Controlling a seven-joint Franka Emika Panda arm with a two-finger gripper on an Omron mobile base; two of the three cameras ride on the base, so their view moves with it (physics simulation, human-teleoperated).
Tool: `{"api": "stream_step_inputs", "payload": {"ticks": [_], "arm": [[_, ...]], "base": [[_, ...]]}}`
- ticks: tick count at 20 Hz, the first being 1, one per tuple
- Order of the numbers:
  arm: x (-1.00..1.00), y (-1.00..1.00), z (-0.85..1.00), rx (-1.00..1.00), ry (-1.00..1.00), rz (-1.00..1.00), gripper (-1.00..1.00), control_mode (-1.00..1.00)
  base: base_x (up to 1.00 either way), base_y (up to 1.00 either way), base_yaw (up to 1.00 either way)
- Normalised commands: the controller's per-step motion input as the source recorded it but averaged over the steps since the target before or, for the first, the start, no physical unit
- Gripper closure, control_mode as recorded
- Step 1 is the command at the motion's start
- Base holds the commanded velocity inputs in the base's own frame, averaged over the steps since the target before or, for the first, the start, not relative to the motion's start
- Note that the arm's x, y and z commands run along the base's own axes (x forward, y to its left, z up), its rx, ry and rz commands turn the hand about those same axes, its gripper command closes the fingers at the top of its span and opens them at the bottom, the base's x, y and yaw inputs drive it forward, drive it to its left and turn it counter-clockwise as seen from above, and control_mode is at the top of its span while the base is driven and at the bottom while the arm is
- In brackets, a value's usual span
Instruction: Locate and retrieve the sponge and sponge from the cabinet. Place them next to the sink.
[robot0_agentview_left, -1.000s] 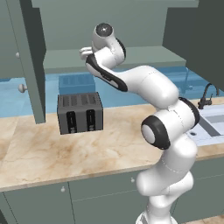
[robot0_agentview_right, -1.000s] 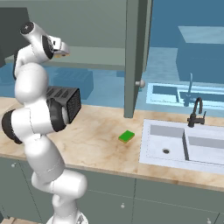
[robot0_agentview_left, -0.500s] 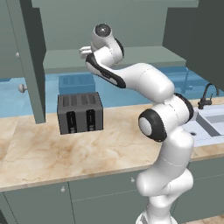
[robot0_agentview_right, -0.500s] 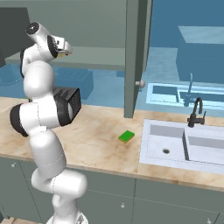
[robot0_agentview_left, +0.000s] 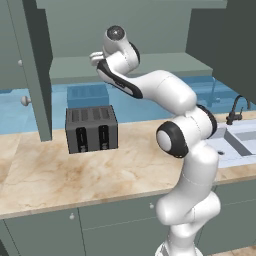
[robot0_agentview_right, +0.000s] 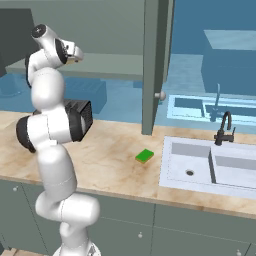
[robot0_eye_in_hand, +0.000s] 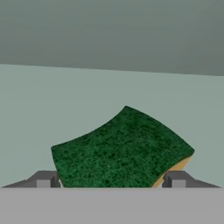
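The yellow sponge with the dark green top (robot0_eye_in_hand: 122, 148) lies on the cabinet shelf (robot0_eye_in_hand: 52, 100), directly in front of the hand. My gripper (robot0_eye_in_hand: 110, 181) is open, with one fingertip on each side of the sponge's near edge. In the base views the gripper (robot0_agentview_left: 93, 59) (robot0_agentview_right: 78, 54) reaches over the shelf (robot0_agentview_left: 150, 65) of the grey-green wall cabinet, whose door (robot0_agentview_right: 155, 65) stands open. The bright green sponge (robot0_agentview_right: 145, 156) lies flat on the counter just left of the sink (robot0_agentview_right: 176, 152).
A black toaster (robot0_agentview_left: 91, 129) stands on the marble counter (robot0_agentview_left: 60, 175) below the shelf. The other open door (robot0_agentview_left: 30, 75) hangs at the left. A dark curved faucet (robot0_agentview_right: 225, 127) rises behind the basin. Drawers with small knobs run under the counter.
The arm has straightened and drawn more upright, carrying the hand slightly farther in over the shelf. The green sponge on the counter has not moved.
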Motion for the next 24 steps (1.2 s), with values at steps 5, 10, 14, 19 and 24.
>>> {"api": "stream_step_inputs", "payload": {"ticks": [5,10,14,19,24], "arm": [[0.04,0.00,-0.04,0.00,0.00,-0.01,1.00,-1.00],[-0.35,-0.07,0.00,0.00,0.01,-0.05,1.00,-1.00],[-0.60,-0.20,0.00,0.01,0.02,-0.06,1.00,-1.00],[-0.60,-0.21,0.00,0.00,0.01,-0.05,1.00,-1.00],[-0.61,-0.12,0.00,0.00,0.01,-0.06,1.00,-1.00]], "base": [[0.00,0.00,0.00],[0.00,0.00,0.00],[0.00,0.00,0.00],[0.00,0.00,0.00],[0.00,0.00,0.00]]}}
